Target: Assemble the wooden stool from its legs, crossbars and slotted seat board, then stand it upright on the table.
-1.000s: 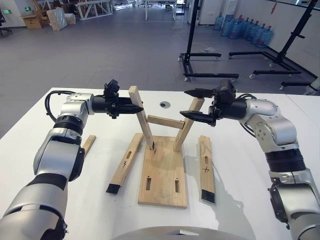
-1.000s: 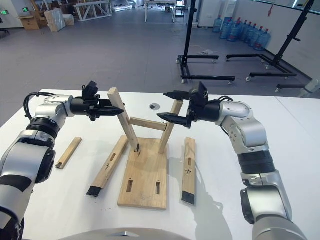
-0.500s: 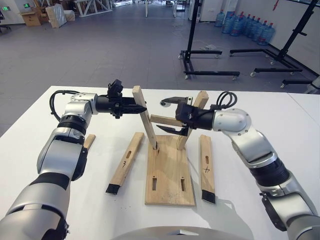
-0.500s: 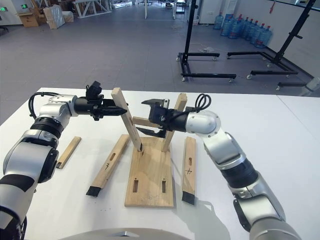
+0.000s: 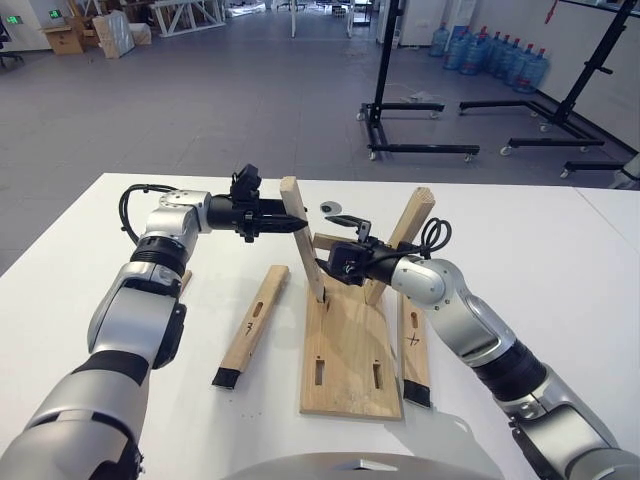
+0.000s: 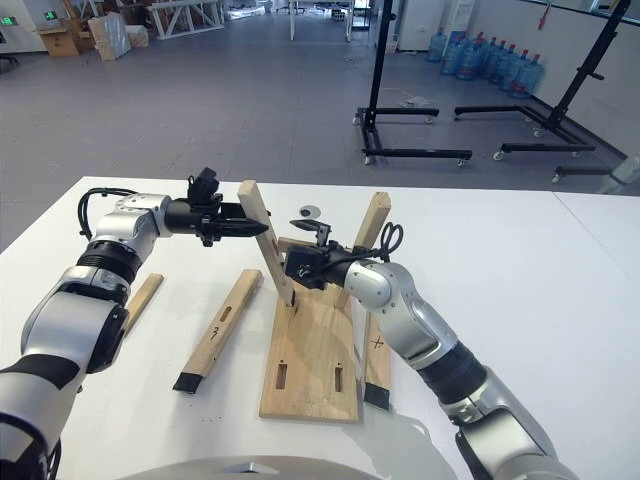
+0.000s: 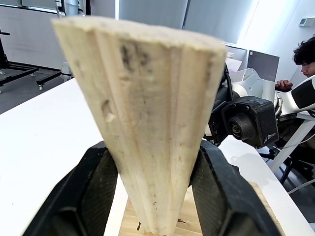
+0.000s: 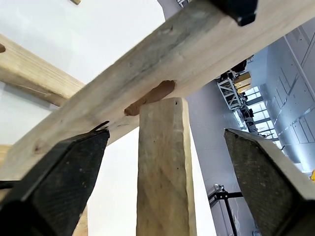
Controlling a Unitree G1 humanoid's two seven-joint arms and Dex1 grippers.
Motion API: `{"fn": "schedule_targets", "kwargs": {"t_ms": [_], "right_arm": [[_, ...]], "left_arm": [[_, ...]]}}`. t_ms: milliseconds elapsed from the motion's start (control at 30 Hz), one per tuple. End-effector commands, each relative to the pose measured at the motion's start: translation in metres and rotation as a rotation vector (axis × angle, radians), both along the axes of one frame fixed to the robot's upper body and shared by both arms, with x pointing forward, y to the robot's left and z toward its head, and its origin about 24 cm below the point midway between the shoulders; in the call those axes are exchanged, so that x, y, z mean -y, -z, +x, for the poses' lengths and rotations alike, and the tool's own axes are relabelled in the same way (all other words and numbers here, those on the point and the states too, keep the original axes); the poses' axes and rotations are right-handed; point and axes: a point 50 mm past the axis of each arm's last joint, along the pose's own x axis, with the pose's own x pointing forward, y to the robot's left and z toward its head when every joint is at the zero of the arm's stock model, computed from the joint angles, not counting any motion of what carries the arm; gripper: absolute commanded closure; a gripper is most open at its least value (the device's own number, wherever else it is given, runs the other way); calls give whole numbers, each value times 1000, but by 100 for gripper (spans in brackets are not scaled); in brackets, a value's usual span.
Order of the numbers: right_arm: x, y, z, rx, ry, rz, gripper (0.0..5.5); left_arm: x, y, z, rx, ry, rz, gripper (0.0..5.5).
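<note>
Wooden stool (image 5: 345, 335), frame centre: left gripper (image 5: 292, 224) clamps leg (image 5: 310, 262); right gripper (image 5: 334, 242) open astride crossbar (image 8: 162, 172); tenon may slip from mortise if leg tilts.

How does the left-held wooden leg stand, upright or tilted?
Tilted: the pale wooden leg leans left above the slotted wooden seat board.

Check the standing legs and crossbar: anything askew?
Yes. The left leg and right leg splay apart on the seat board, and the crossbar end sits at the left leg's mortise mouth, seemingly not pushed in.
</note>
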Motion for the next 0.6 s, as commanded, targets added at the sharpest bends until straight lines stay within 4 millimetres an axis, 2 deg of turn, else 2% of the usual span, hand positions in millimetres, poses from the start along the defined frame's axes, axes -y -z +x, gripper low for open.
{"fn": "schedule_targets", "kwargs": {"t_ms": [33, 200, 333, 600], "right_arm": [[2, 4, -4, 14, -2, -37, 123], [1, 10, -12, 181, 40, -119, 123], [-3, 9, -14, 279, 110, -81, 123], [-9, 13, -22, 288, 103, -65, 280]], "left_arm": [[-3, 112, -48, -341, 38, 342, 345], [-8, 111, -47, -360, 8, 342, 345], [-13, 113, -48, -380, -10, 339, 345], [-18, 111, -47, -393, -24, 363, 345]]}}
